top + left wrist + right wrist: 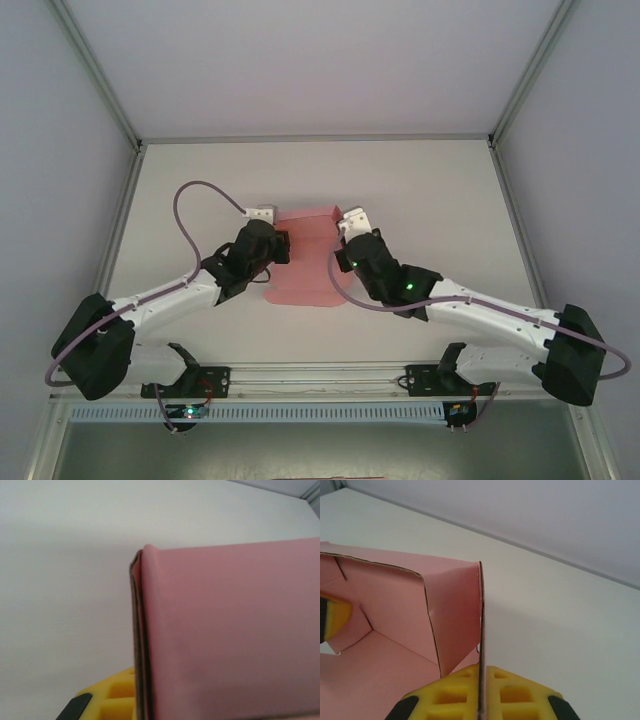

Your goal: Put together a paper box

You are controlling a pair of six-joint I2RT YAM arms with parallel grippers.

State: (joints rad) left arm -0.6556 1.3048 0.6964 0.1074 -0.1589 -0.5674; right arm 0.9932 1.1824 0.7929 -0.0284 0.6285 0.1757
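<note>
The pink paper box (303,268) lies partly folded at the table's middle, between the two arms. My left gripper (278,247) is at its left side and shut on the card. In the left wrist view a pink panel (230,630) hides all but one yellow finger (107,697), and the card's edge runs down beside it. My right gripper (341,238) is shut on the box's right wall. That wall's thin edge (481,615) stands upright, pinched between both yellow fingers (450,697). The box's open inside (385,605) shows raised walls and a flat floor.
The white table (420,200) is walled in by grey panels, with metal posts (520,90) at the back corners. A purple cable (195,215) loops over the left arm. The arm bases sit on the rail (320,380) at the near edge.
</note>
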